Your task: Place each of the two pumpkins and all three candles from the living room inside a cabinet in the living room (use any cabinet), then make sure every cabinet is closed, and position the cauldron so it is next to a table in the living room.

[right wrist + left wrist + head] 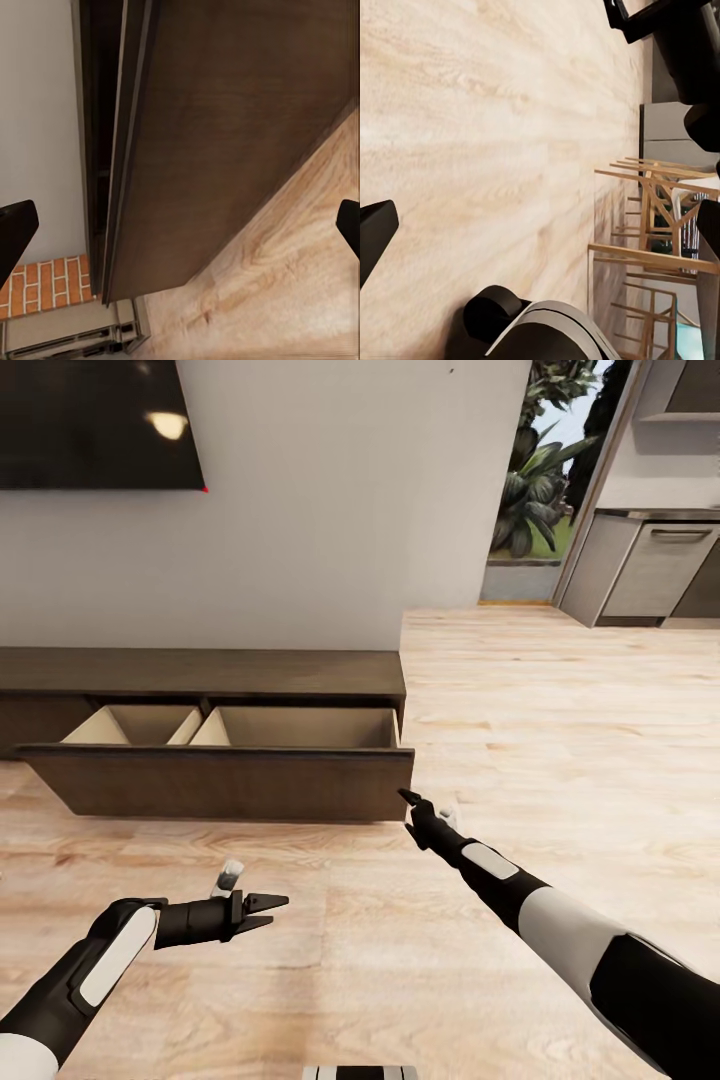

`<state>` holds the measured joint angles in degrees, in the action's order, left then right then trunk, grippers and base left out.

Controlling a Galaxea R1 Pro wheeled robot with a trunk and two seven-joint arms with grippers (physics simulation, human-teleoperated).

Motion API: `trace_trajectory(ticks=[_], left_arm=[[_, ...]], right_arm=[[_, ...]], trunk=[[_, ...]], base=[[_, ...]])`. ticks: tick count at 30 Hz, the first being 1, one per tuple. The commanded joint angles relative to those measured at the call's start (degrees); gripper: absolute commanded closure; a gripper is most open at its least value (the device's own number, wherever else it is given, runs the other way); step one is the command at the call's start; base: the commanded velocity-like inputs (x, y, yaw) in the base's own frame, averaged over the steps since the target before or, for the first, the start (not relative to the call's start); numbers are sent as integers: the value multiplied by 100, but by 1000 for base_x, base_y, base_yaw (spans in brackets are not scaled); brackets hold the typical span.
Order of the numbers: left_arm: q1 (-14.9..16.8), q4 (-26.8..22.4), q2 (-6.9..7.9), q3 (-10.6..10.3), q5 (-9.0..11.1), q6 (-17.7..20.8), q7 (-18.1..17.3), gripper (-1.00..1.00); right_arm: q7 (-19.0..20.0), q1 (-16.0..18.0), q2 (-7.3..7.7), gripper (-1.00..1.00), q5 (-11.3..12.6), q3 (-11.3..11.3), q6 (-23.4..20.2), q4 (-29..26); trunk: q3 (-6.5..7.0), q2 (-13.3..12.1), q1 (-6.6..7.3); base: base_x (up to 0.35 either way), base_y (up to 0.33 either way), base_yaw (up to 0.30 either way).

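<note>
I am in front of the cabinet; its drawer sticks out, showing bare pale boxes. My right gripper sits wide open and holds nothing, near the front's corner, maybe to push it. My left gripper waits open, holding nothing.

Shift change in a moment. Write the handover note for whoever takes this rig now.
Left gripper: open, empty, over the floor.
Right gripper: fingertips spread in its wrist view, empty, just short of the drawer front.
Cabinet: that drawer stands pulled out; the compartments look empty.
Pumpkins, candles, cauldron, table: not in sight here.
Left: probably everything, including stowing the items, shutting the drawer and placing the cauldron.
</note>
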<state>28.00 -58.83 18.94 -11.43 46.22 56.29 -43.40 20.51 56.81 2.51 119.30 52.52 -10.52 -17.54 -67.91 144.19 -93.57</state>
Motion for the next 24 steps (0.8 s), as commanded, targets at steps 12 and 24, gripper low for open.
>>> trace_trajectory(ticks=[12, 24], left_arm=[[4, 3, 4, -8, 10, 23, -11, -100], [4, 3, 0, -8, -7, 23, -11, -100]], right_arm=[[23, 6, 4, -100, 58, 47, -5, 19], [20, 6, 4, -100, 62, 47, 187, 22]], trunk=[[-5, 2, 2], [-5, 2, 2]], base=[[-100, 0, 0], [-201, 0, 0]])
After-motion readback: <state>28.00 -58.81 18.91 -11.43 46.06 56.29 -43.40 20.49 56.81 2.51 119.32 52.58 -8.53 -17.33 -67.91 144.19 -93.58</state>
